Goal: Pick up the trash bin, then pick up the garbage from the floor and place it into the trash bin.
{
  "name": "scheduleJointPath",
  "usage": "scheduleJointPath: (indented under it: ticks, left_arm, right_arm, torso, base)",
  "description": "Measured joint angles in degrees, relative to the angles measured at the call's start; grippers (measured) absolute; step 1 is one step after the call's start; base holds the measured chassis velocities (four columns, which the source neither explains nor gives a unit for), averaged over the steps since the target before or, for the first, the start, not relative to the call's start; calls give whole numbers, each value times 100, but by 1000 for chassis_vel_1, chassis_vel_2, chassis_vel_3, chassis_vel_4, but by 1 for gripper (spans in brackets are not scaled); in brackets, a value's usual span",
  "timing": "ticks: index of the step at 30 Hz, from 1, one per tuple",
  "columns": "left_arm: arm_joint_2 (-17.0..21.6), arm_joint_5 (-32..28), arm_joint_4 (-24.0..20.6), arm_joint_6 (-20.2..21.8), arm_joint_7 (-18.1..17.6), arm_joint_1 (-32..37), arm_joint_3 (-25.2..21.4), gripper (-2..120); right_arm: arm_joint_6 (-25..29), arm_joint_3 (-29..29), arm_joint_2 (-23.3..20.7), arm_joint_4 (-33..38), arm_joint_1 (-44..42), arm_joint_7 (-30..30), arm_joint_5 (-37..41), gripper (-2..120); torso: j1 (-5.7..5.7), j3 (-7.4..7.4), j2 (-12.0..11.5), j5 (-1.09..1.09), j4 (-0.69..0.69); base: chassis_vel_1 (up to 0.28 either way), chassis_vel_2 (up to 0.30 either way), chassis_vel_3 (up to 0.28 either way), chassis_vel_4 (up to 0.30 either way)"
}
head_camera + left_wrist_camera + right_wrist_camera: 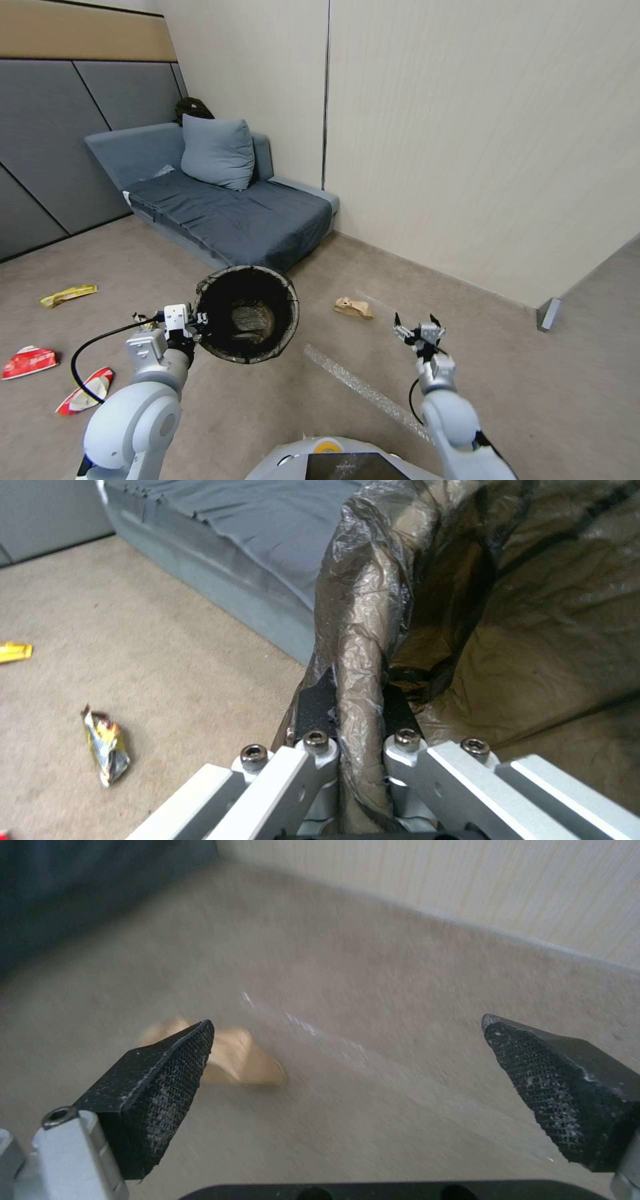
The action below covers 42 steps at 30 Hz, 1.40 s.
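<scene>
The bin is off the floor, held in the air at the near left, in front of the sofa. It is tipped so that its mouth faces back toward the robot and up; its long axis runs from that mouth away and down toward the floor. The dark bag lines it and folds over the rim, and something pale lies at the bottom.

The left gripper holds it at the left side of the rim. In the left wrist view the two fingers are clamped on the bagged rim, one inside and one outside.

So the first step looks done, and picking up garbage is in hand. The right gripper hangs over the carpet at the near right with its fingers spread wide and nothing between them. A tan scrap lies on the floor between the bin and this gripper, a little farther off. A long clear strip lies nearer, running toward the robot's base.

The next move probably calls for lowering the right gripper onto the scrap, closing on it, then carrying it left over the bin's mouth.

More garbage lies at the far left: a yellow wrapper, a red one, a red-and-white one and a dark multicoloured one.
</scene>
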Motion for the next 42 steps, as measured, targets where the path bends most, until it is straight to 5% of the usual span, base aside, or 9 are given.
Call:
scheduleJointPath:
  ticks: [5, 13, 26, 42]
  left_arm:
    - [82, -1, 89, 0, 23, -16, 32, 0]
    - [24, 0, 118, 0, 32, -29, 12, 0]
    - [-46, 71, 318, 0, 61, -89, -50, 0]
    - [-80, 108, 436, 0, 77, -107, -60, 0]
  right_arm:
    - [-820, -225, -816, -688, 866, -256, 352, 100]
    - [-840, -1377, -1217, -1851, 2052, -651, 416, 100]
    - [-691, -3439, -1171, -2847, 3760, -1334, -182, 100]
    - [-664, -4619, -422, -3801, 4655, -1407, -31, 100]
  torso:
    - [0, 0, 0, 2, -1]
    - [0, 0, 0, 1, 0]
    - [0, 0, 0, -1, 1]
    - [0, 0, 0, -2, 0]
  base:
    - [0, 0, 0, 0]
    - [0, 0, 0, 0]
    - [0, 0, 0, 0]
    - [0, 0, 0, 0]
